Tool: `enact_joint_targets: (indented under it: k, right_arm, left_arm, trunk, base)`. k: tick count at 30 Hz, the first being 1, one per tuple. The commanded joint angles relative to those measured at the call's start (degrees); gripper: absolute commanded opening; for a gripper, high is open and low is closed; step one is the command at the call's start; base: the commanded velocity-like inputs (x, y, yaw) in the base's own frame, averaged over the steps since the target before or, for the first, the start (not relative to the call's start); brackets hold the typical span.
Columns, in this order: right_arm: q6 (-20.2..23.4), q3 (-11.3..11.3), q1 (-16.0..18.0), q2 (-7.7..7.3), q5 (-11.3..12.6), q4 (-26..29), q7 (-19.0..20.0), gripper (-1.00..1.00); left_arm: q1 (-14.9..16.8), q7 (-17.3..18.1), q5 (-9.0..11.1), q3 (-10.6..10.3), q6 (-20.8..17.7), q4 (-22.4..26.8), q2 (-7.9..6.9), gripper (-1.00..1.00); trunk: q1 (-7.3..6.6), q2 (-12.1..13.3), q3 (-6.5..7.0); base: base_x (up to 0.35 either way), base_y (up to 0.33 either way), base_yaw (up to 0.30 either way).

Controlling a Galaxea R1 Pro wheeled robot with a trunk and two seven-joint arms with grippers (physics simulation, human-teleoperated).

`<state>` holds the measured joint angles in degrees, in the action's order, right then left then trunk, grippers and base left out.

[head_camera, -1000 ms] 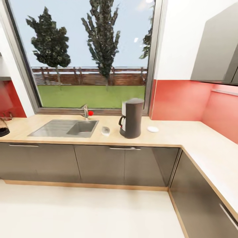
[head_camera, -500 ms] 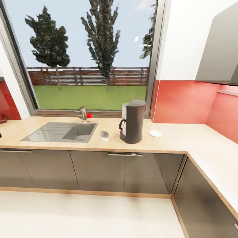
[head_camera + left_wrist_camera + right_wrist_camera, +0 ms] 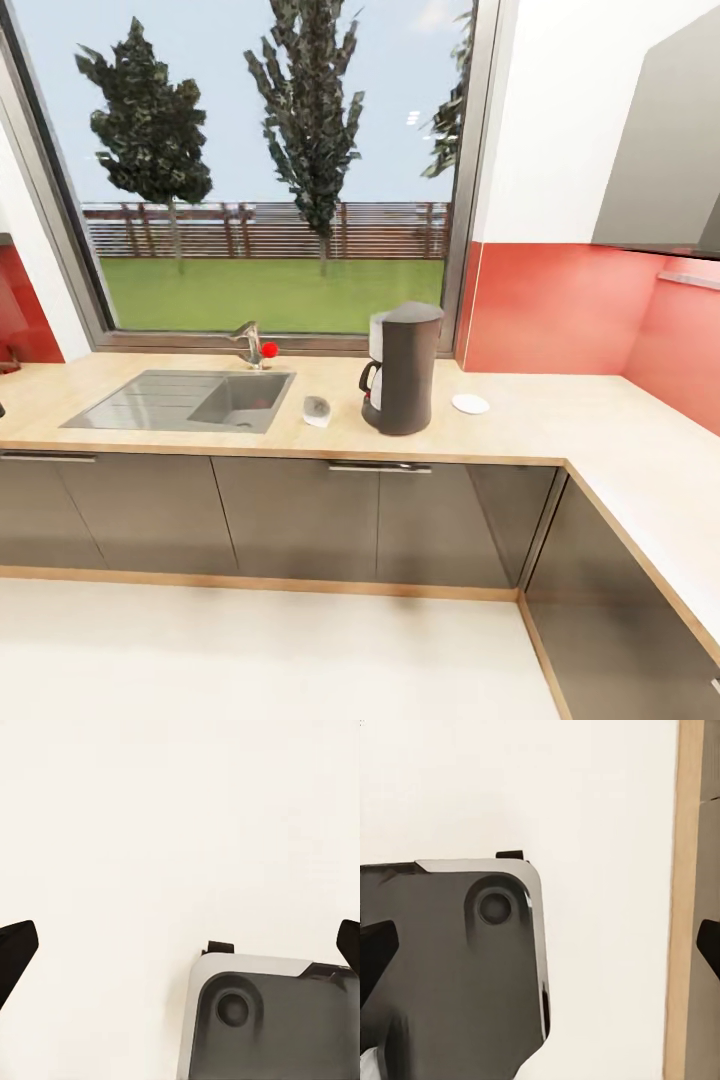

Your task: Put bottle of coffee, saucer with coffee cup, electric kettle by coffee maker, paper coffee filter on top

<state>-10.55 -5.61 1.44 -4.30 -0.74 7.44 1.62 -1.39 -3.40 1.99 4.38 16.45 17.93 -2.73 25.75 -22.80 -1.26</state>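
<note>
hanging low over the pale floor (image 3: 150, 832), the left gripper (image 3: 180, 945) stands wide, its dark fingertips at the two edges of the wrist view and nothing between them; part of the robot's grey base (image 3: 270, 1020) sits below it. the right gripper (image 3: 540, 941) is likewise spread wide and empty, over the same base, with a wooden plinth strip (image 3: 686, 907) running alongside.

further out, in the head view, the coffee maker (image 3: 402, 368) stands upright on the countertop (image 3: 560, 420), near the front edge. a small white object (image 3: 317, 410) lies between it and the sink (image 3: 190, 398); i cannot tell whether it is the cup or the filter. the saucer (image 3: 470, 403) lies flat on the coffee maker's other side, near but apart from it. a tap (image 3: 250, 343) rises behind the sink.

my judgement: the robot is still at a distance with nothing carried. the risks lie in the approach. rolling in too close could bump the cabinets (image 3: 300, 515), and a reach across the counter might clip the tall coffee maker and shove it or tip it, since it stands so near the edge. the small white piece could slide into the sink if nudged.
</note>
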Motion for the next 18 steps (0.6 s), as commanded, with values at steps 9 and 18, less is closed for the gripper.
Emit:
enact_joint_targets:
  k: [9, 18]
  right_arm:
    - [-0.07, -0.55, 0.05, 0.31, -0.21, -0.06, 0.08, 1.0]
    - [0.9, -1.01, 0.05, 1.45, 0.28, -5.46, 0.01, 1.0]
  left_arm:
    - [-0.01, -0.03, 0.2, 0.02, 0.82, 0.09, 0.01, 1.0]
    - [-0.01, -0.03, 0.2, 0.02, 0.87, 0.09, 0.01, 1.0]
  trunk:
    - [0.04, -0.12, -0.12]
    - [0.04, -0.12, -0.13]
  base:
    - [0.0, 0.0, 0.0]
    - [0.0, 0.0, 0.0]
